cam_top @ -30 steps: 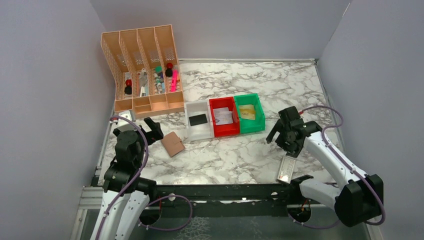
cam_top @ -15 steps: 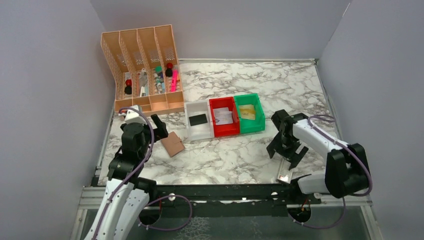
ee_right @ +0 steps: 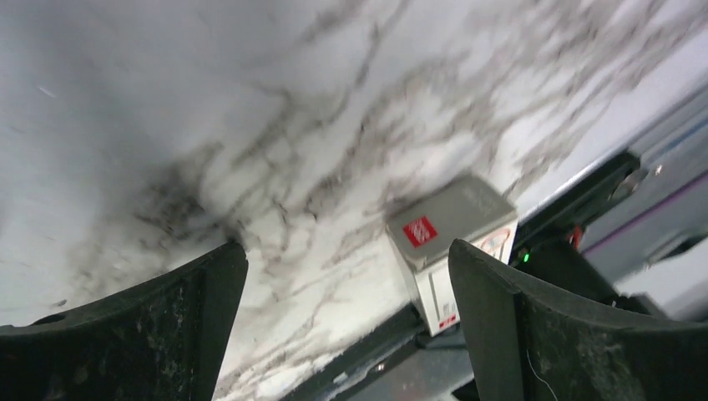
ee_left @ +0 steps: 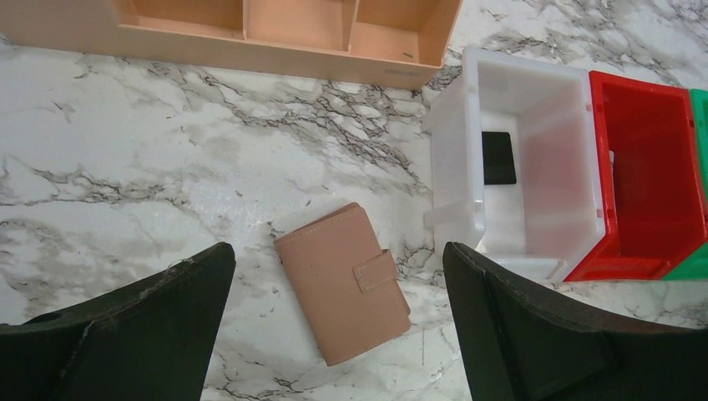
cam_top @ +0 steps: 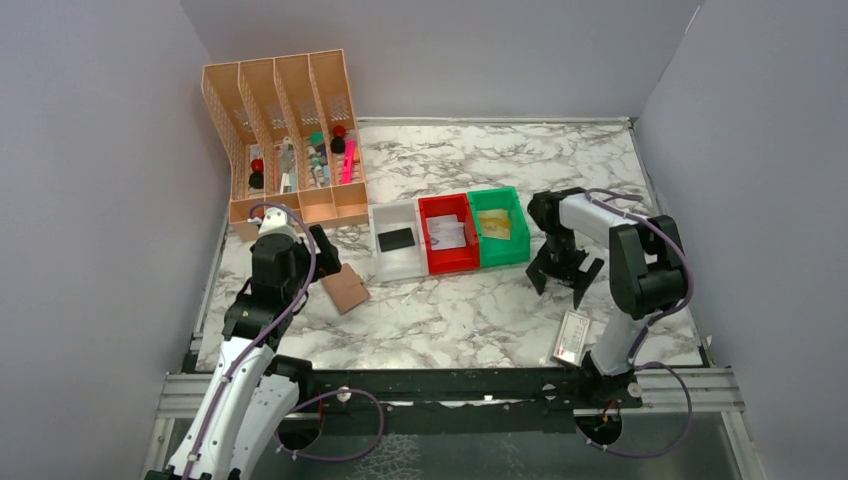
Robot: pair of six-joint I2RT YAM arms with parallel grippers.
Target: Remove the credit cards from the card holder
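The marble counter (cam_top: 480, 310) carries a peach organizer (cam_top: 285, 130) at the far left. Three bins sit side by side mid-counter: white (cam_top: 400, 270), red (cam_top: 452, 264) and green (cam_top: 505, 258). They are probably there to receive what comes out.

The card holder (ee_left: 342, 284) lies flat and closed, tab fastened, just left of the white bin and apart from it. Closed like that, it hides whether any cards are inside. A small box (cam_top: 572, 337) rests near the front edge on the right.

A dark card (ee_left: 498, 158) lies in the white bin and a tan one (cam_top: 496, 226) in the green.

The left claw (ee_left: 338, 251) hangs over the holder, spread wide, gripping nothing, apparently lined up to reach it. The right claw (cam_top: 562, 280) is also fully spread and empty above bare counter, right of the green bin.
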